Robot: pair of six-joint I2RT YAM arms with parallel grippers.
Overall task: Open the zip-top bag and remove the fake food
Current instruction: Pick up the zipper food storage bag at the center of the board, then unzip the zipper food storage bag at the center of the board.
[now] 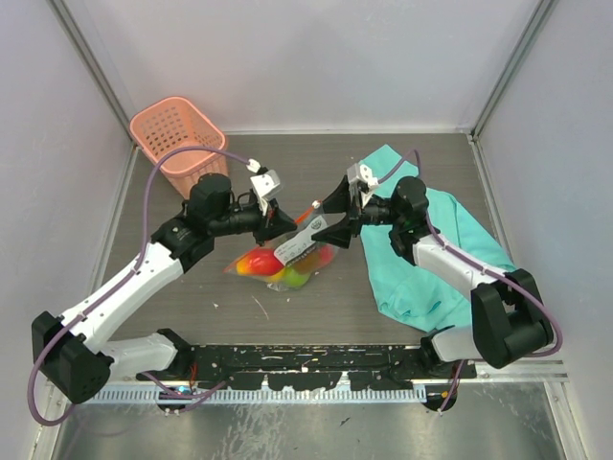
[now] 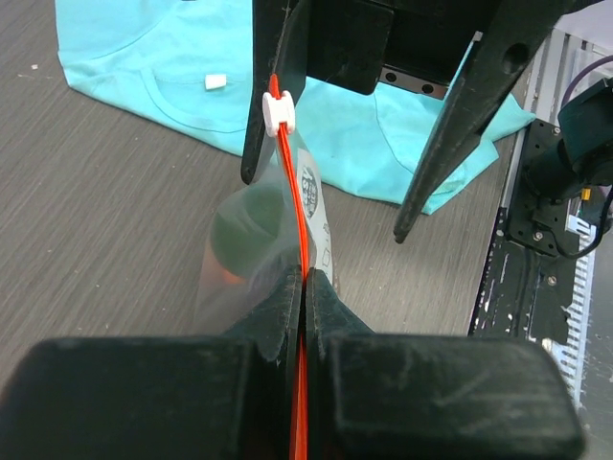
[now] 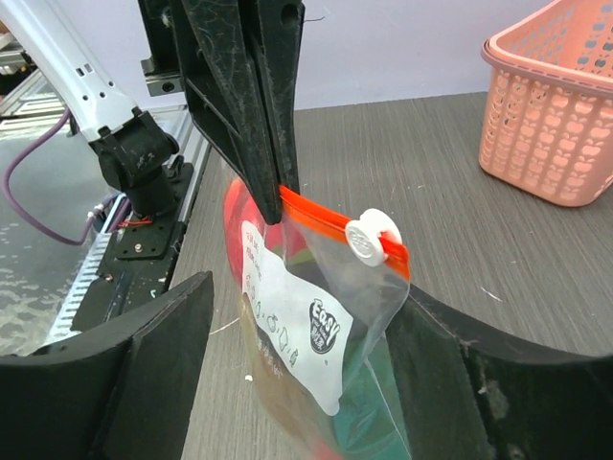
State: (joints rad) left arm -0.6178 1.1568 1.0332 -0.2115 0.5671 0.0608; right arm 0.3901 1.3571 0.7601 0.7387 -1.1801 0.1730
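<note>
While the left gripper (image 2: 304, 280) was pressed together on the red-orange zip strip (image 3: 326, 225), pinching it flat between both fingers, the zip-top bag (image 1: 287, 257) hung from that grip near the middle of the worktop (image 1: 316, 316), between the two arms. Its strip ran taut from the pinch across to the white slider (image 3: 372, 235), which sat at the end nearest the other arm. The right gripper (image 1: 324, 218) was spread wide, one finger on either side of that slider end; one finger looked to be just beside or touching the slider, though the wrist views left that unclear. Inside the clear plastic lay the fake food (image 1: 278, 268) (red, yellow and green pieces bunched at the bottom), partly hidden behind the whitish label (image 3: 292, 326). A teal cloth (image 1: 431, 259) lay rumpled under the right arm, and a pink basket (image 1: 177, 139) stood in the far left corner, well apart from the bag.
</note>
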